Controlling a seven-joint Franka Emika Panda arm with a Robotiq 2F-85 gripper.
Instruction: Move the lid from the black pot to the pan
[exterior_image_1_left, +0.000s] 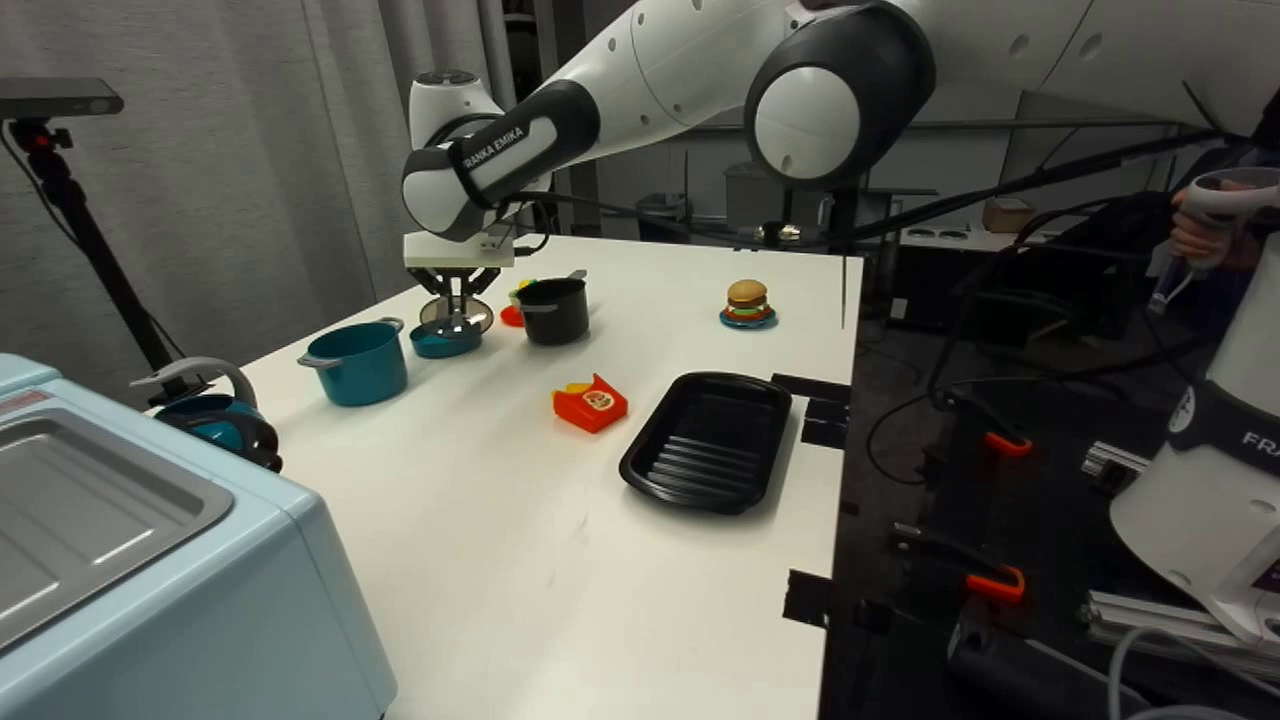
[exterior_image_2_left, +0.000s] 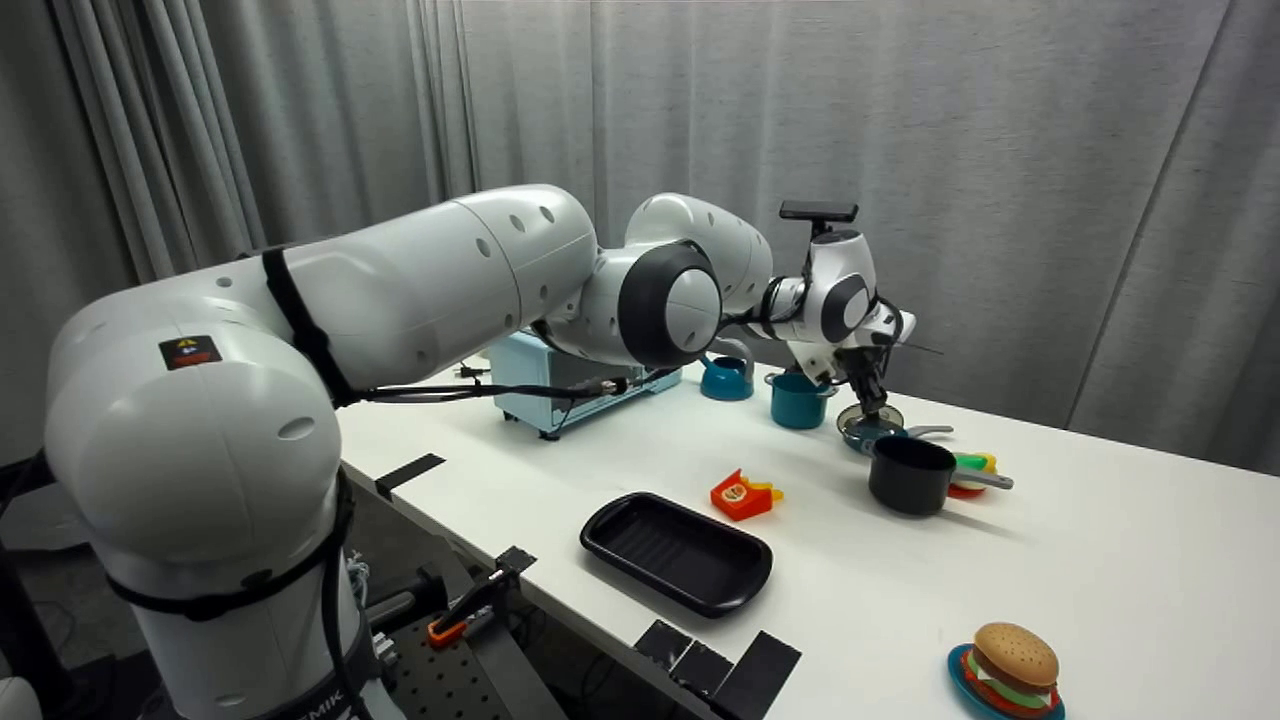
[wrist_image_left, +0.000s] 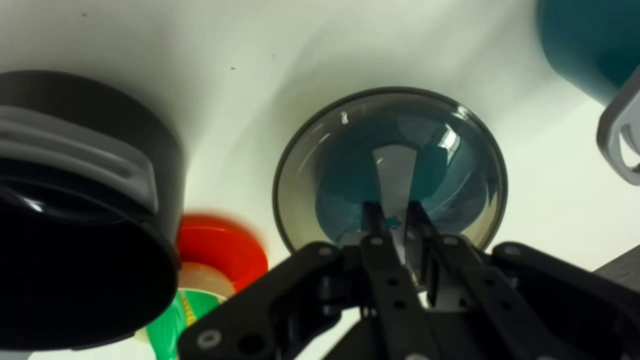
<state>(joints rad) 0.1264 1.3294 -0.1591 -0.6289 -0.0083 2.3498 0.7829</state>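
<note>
The lid is a round see-through lid with a dark rim and a grey top handle; it shows in both exterior views (exterior_image_1_left: 432, 316) (exterior_image_2_left: 889, 413) and the wrist view (wrist_image_left: 345, 145). My gripper (exterior_image_1_left: 458, 316) (exterior_image_2_left: 873, 408) (wrist_image_left: 392, 215) is shut on its handle. The lid is tilted and hangs over the small teal pan (exterior_image_1_left: 445, 345) (exterior_image_2_left: 860, 437); whether it touches the pan I cannot tell. In the wrist view the pan shows through the lid. The black pot (exterior_image_1_left: 556, 318) (exterior_image_2_left: 905, 485) (wrist_image_left: 162, 165) stands uncovered beside the pan.
A teal pot (exterior_image_1_left: 362, 368) (exterior_image_2_left: 797, 403) stands close by on the pan's other side. Red and green toy food (exterior_image_2_left: 972, 470) (wrist_image_left: 220, 245) lies beside the black pot. A fries box (exterior_image_1_left: 592, 403), black grill pan (exterior_image_1_left: 715, 440), burger (exterior_image_1_left: 747, 304), kettle (exterior_image_2_left: 727, 380) and light-blue oven (exterior_image_1_left: 200, 560) are farther off.
</note>
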